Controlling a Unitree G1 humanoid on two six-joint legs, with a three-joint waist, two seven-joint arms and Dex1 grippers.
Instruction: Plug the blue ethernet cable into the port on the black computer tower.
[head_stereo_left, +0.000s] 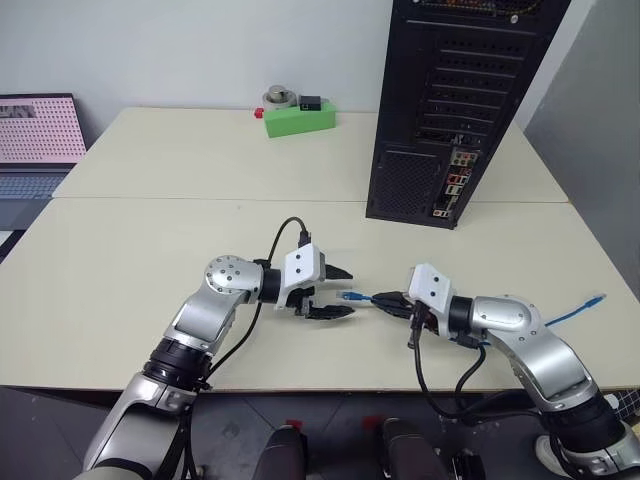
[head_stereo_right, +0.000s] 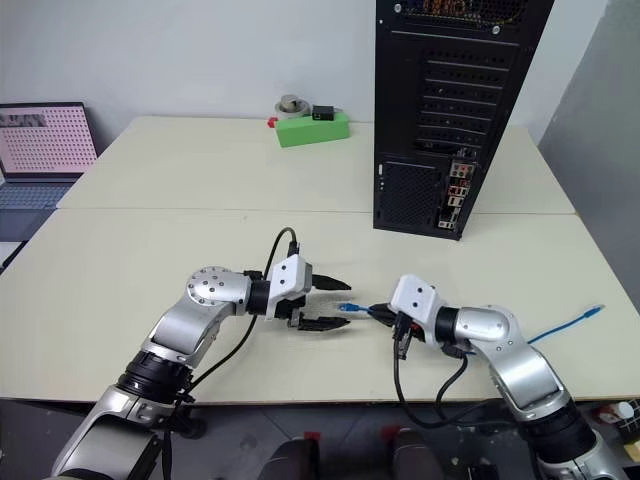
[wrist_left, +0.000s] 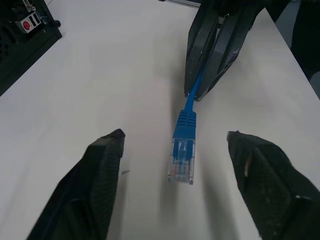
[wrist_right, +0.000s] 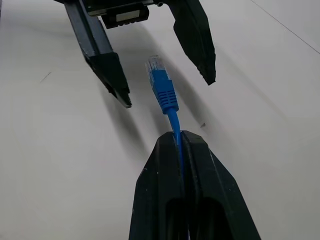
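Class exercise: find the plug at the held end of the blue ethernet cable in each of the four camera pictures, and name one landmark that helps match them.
Left eye view: the plug sits low centre, between the two grippers.
Right eye view: plug just below centre.
Left wrist view: plug centre, between the left gripper fingers.
Right wrist view: plug upper centre.
Shared landmark: the right gripper pinching the cord.

Green box (head_stereo_left: 298, 118) w/ small black & grey bits at far table (head_stereo_left: 180, 180) edge, laptop (head_stereo_left: 38, 135) far left
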